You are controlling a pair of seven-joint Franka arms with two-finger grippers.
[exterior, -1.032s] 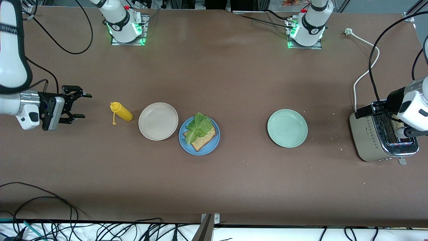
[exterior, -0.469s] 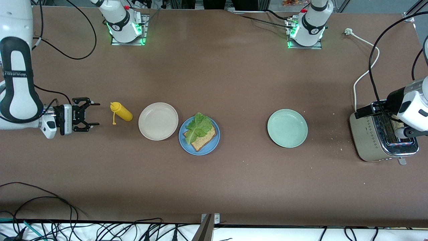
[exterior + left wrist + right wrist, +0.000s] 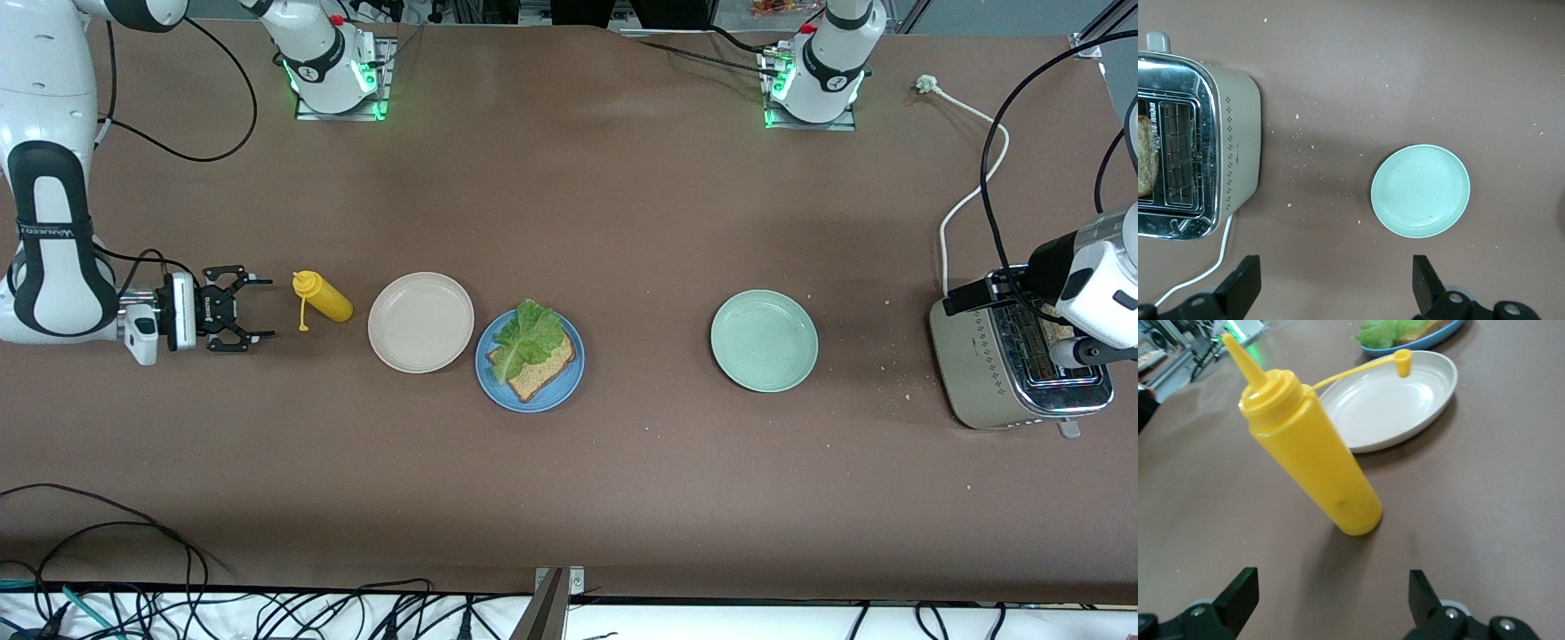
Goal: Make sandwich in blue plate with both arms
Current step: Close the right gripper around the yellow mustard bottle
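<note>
The right gripper (image 3: 253,310) gapes empty at nine o'clock of the yellow bottle (image 3: 324,298), while the left gripper (image 3: 1331,280) hangs unclenched over the toaster (image 3: 996,364).

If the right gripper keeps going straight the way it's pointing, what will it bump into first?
Most likely the yellow squeeze bottle. The right gripper sits low by the table with its jaws open, aimed at the bottle, which stands uncapped just ahead of it. The beige plate comes after. Exact height is hard to judge.
</note>
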